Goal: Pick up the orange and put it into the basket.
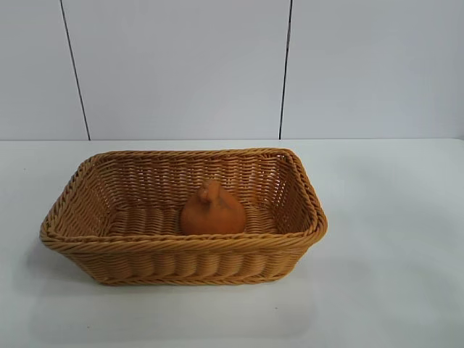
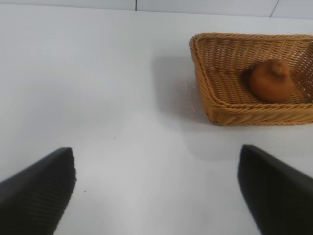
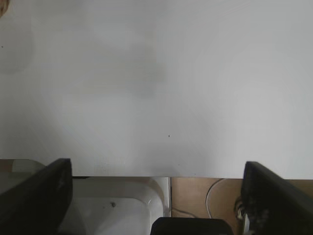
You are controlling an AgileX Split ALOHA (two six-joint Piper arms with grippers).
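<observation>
- Exterior view: your orange (image 1: 212, 210) sits inside the basket (image 1: 181, 243), mid-tabletop
- Left gripper (image 2: 156, 196) and right gripper (image 3: 156, 196) both spread, empty, well apart from it

Matt, wrinkled orange (image 1: 212, 212); rough woven wicker basket (image 1: 181, 261); smooth white table (image 1: 391, 217).

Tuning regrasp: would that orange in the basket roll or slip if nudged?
The orange looks squat, so it probably rocks more than rolls. Its matte, wrinkled skin likely grips pads well. The basket floor's weave and sloped walls should stop any roll quickly.
</observation>
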